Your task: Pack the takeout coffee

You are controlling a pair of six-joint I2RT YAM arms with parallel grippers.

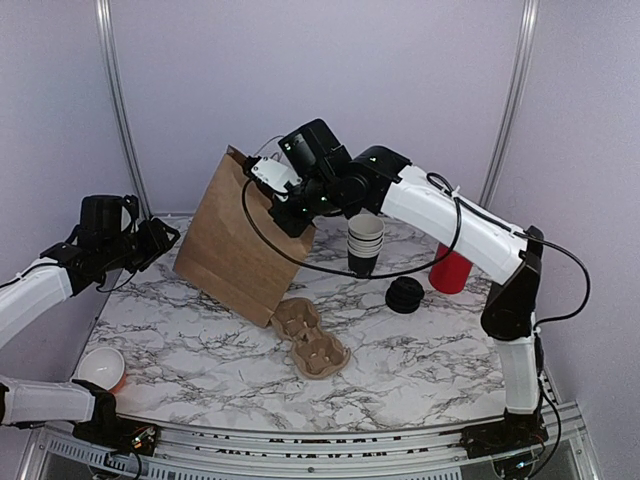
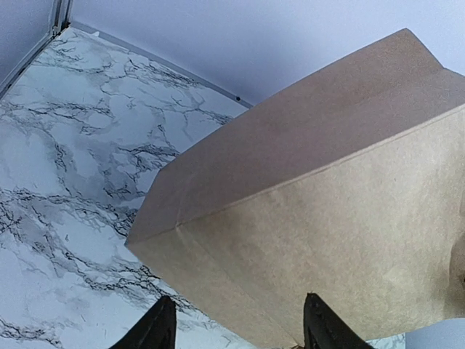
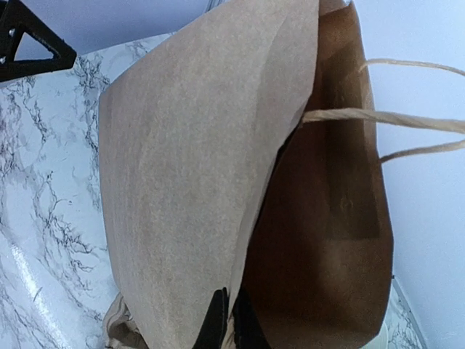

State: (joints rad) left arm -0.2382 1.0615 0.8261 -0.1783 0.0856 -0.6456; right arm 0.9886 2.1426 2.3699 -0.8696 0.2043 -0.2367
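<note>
1. R hand (image 3: pixel 229 323): fingers pinched tight on the mouth edge of the paper bag (image 1: pixel 240 240).
2. L hand (image 2: pixel 240 336): fingers spread, holding nothing; bag's side wall just ahead of it.
3. Bag sits tilted on marble surface (image 1: pixel 420 370), mouth up toward R hand.
4. The takeout coffee: can't make it out in any view, so position, long axis and heading can't be told.
</note>
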